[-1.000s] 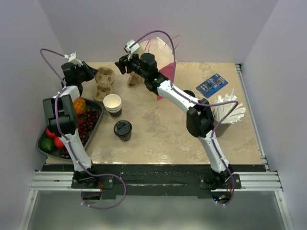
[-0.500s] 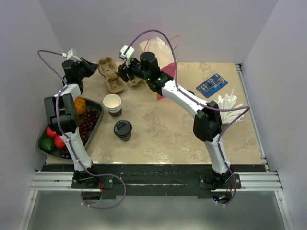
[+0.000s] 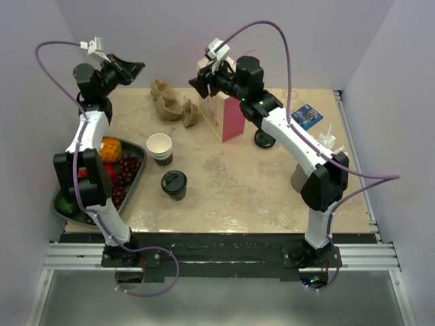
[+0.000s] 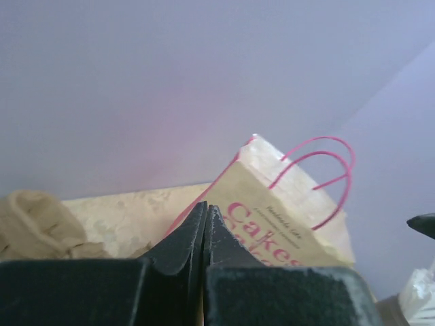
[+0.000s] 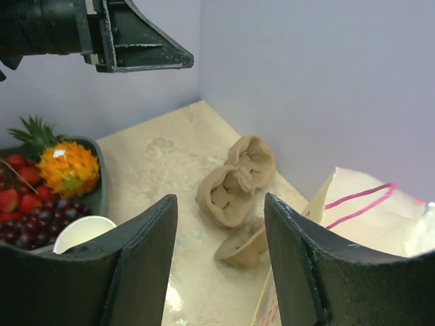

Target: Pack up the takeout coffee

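The takeout coffee [image 3: 174, 183], a small dark-banded cup with a black lid, stands upright at the table's front left, far from both grippers and absent from both wrist views. My left gripper [image 3: 133, 68] is shut and empty, raised high over the back left corner; its fingertips [image 4: 206, 221] press together. My right gripper [image 3: 202, 83] is open and empty, raised above the pink-and-white paper bag [image 3: 228, 115]. In the right wrist view my right gripper [image 5: 221, 251] hangs over the table beside the bag [image 5: 367, 210].
A crumpled brown pulp cup carrier [image 3: 173, 106] lies at the back, left of the bag. Stacked lidless cups [image 3: 160, 148] stand behind the coffee. A fruit tray [image 3: 133, 178] sits at the left edge. A loose black lid [image 3: 265, 138], a blue packet [image 3: 306, 117] and a straw holder [image 3: 316, 159] sit on the right.
Both grippers have let go of the cup carrier and risen away from it. The carrier now lies on the table and the bag stands upright partly hidden by my right gripper.
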